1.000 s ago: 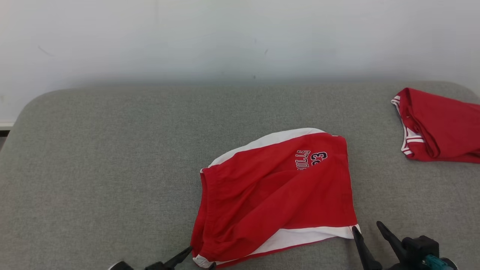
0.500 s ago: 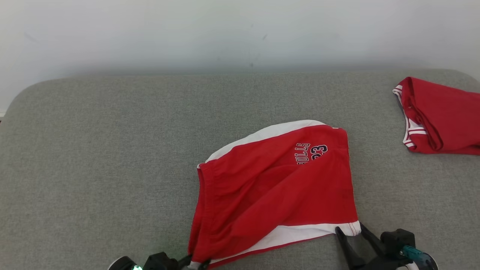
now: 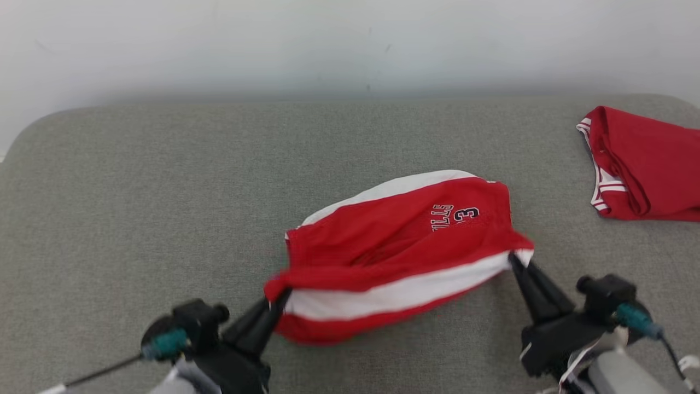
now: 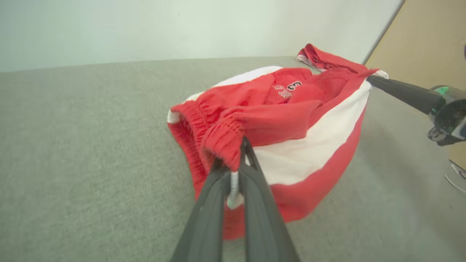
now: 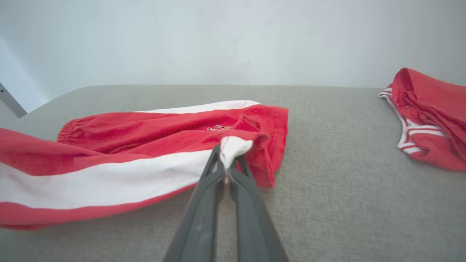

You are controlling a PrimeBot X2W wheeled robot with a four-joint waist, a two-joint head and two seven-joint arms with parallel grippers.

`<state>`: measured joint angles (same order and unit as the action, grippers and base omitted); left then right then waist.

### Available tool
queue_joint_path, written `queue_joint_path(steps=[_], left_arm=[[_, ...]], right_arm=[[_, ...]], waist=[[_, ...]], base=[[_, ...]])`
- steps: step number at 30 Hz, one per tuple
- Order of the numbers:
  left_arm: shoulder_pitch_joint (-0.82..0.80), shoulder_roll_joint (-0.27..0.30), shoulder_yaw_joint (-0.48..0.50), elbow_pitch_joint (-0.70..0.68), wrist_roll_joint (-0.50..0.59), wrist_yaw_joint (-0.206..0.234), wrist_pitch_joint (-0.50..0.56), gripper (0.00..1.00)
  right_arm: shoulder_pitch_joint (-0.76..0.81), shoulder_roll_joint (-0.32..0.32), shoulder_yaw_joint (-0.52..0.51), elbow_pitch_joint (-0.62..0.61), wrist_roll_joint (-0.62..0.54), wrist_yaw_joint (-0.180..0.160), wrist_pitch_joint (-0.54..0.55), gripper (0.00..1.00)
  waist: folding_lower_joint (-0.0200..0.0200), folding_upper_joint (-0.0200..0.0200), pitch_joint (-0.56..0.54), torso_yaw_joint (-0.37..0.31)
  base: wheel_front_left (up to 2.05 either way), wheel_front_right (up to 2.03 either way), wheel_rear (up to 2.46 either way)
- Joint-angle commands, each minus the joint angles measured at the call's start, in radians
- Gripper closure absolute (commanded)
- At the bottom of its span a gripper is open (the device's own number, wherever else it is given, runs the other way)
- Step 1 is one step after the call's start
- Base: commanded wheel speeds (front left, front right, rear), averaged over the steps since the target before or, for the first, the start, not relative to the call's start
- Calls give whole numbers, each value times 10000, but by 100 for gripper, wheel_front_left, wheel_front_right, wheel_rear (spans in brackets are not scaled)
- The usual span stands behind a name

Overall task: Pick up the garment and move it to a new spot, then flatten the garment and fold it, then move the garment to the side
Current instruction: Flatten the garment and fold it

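**A:** Two corners pinched! Shorts sit mid-pad. The near edge is lifted off the grey, and the far half with the lettering is lying on it.

**B:** Who's got what?

**A:** Left gripper is clamped on the waistband corner at the shorts' 7 o'clock. Right gripper is clamped on the white hem corner at 3 o'clock. Cloth sags a little between them.

**B:** So where are we in the job?

**A:** I'd call it the pick-up, just begun. The shorts look rumpled and doubled over, one edge up. Left to do, by my reading: lift the shorts clear, lay them in a new spot, flatten and fold them, then shift the bundle aside.

**B:** Anything in the road?

**A:** Jersey at 2 o'clock, well apart, near the corner of the pad. That's the side to watch when the shorts get moved. The grey pad runs wide toward 9 o'clock. Wall along 12 o'clock, behind the pad's edge. Nothing lies across the lift path.
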<state>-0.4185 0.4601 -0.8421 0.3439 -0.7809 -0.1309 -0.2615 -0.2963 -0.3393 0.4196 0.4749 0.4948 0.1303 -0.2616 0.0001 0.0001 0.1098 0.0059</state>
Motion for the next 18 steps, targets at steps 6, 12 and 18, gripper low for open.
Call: queue_joint_path(steps=[6,12,18], left_arm=[[-1579,92,862,-726,-371,12,25,100],[-4632,-41,1451,-663,-1241,12,944,100],[-8387,-509,2052,582,-1715,10,1806,100]], right_arm=[[-1260,-482,-31,-960,433,6,39,100],[-4032,-827,-89,-1268,1162,6,767,100],[-7732,-862,-121,-757,1776,6,1881,100]], waist=[[-1,-1,488,-292],[-1,-1,1680,-568],[-1,-1,3366,-873]], base=[[0,0,0],[0,0,0],[0,0,0]])
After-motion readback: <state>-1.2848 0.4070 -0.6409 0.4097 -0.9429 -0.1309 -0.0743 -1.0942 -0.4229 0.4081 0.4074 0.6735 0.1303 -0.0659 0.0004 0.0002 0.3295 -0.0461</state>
